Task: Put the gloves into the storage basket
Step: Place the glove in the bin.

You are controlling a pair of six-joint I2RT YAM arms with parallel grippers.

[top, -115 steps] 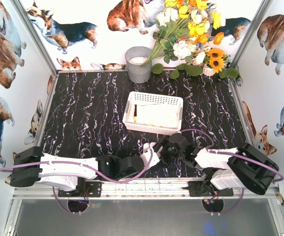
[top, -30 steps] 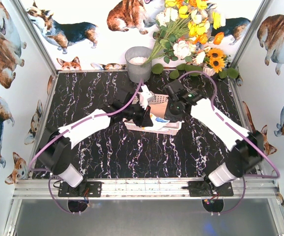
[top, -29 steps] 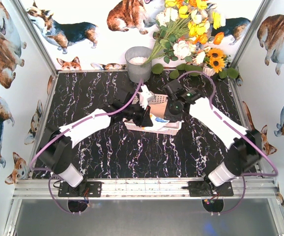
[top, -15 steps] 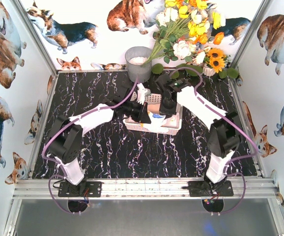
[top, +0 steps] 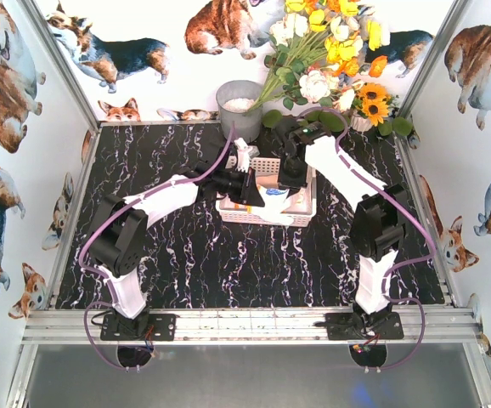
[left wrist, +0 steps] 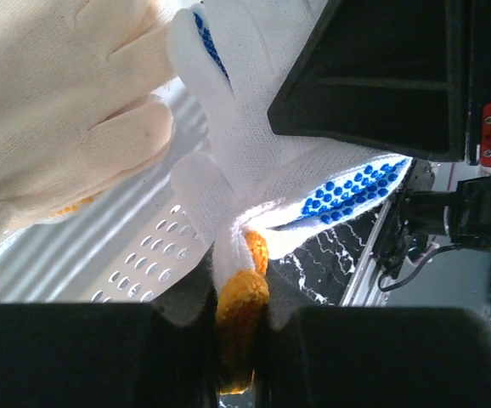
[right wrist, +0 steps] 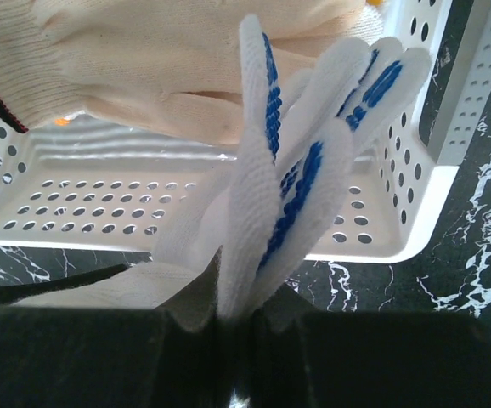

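Left wrist view first: your left gripper (left wrist: 241, 340) is clamped tight on the orange-yellow cuff of the blue-dotted glove (left wrist: 254, 170), with only the cuff's thickness between the jaws. The glove's white knit rises from there above the perforated floor of the storage basket (left wrist: 143, 255). A plain cream glove (left wrist: 59, 102) fills the upper left of that view.

On the right wrist camera, your right gripper (right wrist: 237, 340) is closed just as narrowly on the bunched knit of the blue-dotted glove (right wrist: 288, 187). Its dotted fingers stand up past the jaws, over the basket (right wrist: 398, 221). The plain cream glove (right wrist: 143, 59) lies across the far side.

From overhead, both grippers (top: 247, 183) (top: 290, 174) meet above the basket (top: 262, 219). The dotted glove (top: 273, 197) hangs between them over its near half, on the black marbled table (top: 160, 238).
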